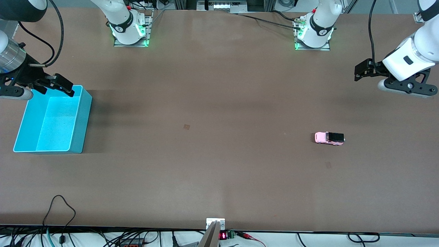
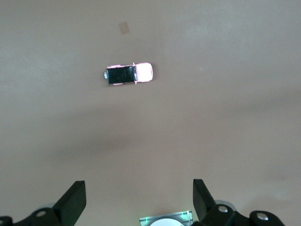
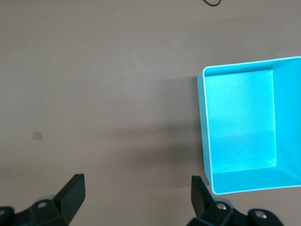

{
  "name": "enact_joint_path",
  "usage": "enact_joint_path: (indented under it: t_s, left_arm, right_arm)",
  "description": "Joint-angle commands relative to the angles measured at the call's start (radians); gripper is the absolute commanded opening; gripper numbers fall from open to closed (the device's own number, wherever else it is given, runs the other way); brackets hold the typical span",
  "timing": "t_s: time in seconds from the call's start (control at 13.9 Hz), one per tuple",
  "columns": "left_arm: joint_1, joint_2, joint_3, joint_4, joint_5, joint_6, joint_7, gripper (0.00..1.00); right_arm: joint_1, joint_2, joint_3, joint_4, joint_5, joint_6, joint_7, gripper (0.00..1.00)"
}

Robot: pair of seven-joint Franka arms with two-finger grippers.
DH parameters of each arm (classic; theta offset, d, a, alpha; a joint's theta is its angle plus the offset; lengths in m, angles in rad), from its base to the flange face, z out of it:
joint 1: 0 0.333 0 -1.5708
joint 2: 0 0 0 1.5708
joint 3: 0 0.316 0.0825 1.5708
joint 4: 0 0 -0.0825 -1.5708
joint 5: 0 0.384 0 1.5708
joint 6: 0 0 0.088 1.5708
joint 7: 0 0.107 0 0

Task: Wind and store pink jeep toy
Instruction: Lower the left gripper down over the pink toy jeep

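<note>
The pink jeep toy (image 1: 329, 138) stands alone on the brown table toward the left arm's end; it also shows in the left wrist view (image 2: 129, 74), black roof panel up. My left gripper (image 1: 363, 71) hangs open and empty in the air near the table's end, apart from the jeep; its fingers (image 2: 75, 200) frame bare table. My right gripper (image 1: 58, 85) is open and empty over the rim of the cyan bin (image 1: 85, 116) that is farthest from the front camera. The bin (image 3: 205, 141) is empty.
A small tan mark (image 1: 186, 126) lies mid-table and shows in the right wrist view (image 3: 36, 135); another mark (image 2: 124, 28) lies near the jeep. Cables (image 1: 58, 212) and a small device (image 1: 215, 224) sit at the table's front edge. The arm bases (image 1: 130, 32) stand along the edge farthest from the front camera.
</note>
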Motion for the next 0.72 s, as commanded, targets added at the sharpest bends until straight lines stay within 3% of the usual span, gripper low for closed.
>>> enact_joint_path:
  t_s: [0.0, 0.29, 0.65]
  left_arm:
    - [-0.005, 0.02, -0.003, 0.036, 0.023, -0.078, 0.093, 1.0]
    - [-0.005, 0.043, -0.003, 0.021, 0.023, -0.205, 0.319, 1.0]
    - [0.006, 0.141, -0.003, 0.002, 0.034, -0.085, 0.708, 1.0]
  right_arm:
    - [-0.008, -0.013, 0.003, -0.016, 0.005, 0.011, -0.011, 1.0]
    - [-0.008, -0.013, 0.003, -0.018, 0.005, 0.011, -0.011, 1.0]
    - [-0.008, -0.013, 0.003, -0.018, 0.005, 0.011, -0.011, 1.0]
